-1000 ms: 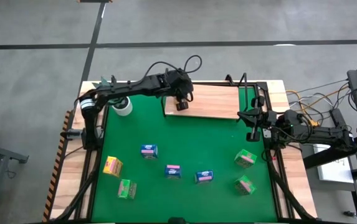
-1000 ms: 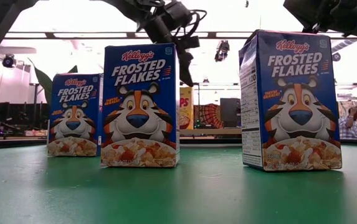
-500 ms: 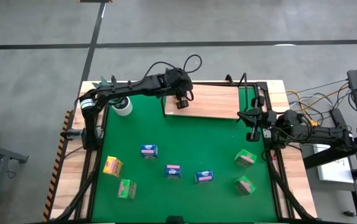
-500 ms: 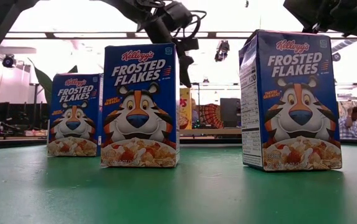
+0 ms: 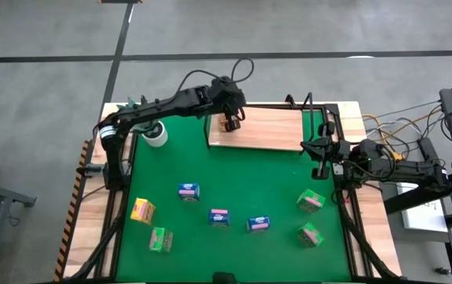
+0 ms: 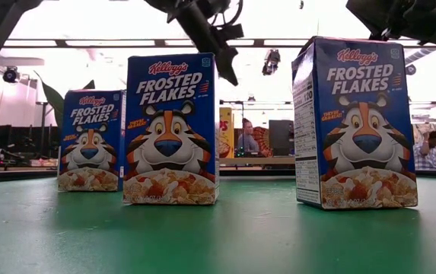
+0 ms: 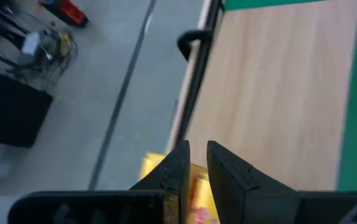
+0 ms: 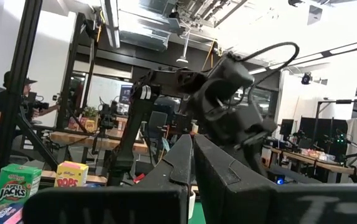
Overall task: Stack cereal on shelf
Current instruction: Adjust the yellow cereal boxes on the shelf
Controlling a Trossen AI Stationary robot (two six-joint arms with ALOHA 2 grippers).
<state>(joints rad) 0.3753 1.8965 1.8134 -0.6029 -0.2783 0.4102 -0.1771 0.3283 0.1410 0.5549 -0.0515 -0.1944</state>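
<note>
Seven cereal boxes are seen on the green mat (image 5: 233,177) in the high view: three blue w/ pink marks (image 5: 188,191), (image 5: 218,216), (image 5: 258,224) across the middle, one yellow-orange (image 5: 142,210) and one green (image 5: 160,239) at the left-hand side, two green (image 5: 311,201), (image 5: 310,234) at the right-hand side. All seven are apart from each other and well apart from the shelf (image 5: 273,130), which is set at the far edge of the mat on the worktop (image 5: 93,237).

Left end effector (image 5: 231,123) is positioned over the shelf's left end. In the left wrist view its fingers (image 7: 179,167) are seen nearly closed, w/ a narrow gap, and a yellow-orange box (image 7: 198,186) stands beyond them on the wooden board (image 7: 278,93).

Right end effector (image 5: 318,169) is parked at the right edge of the mat, just beside the shelf's right end; fingers (image 8: 179,155) are closed, nothing held.

A white pot (image 5: 156,135) is located near the left arm's base.

In the low view, three blue boxes are seen upright on the mat.
</note>
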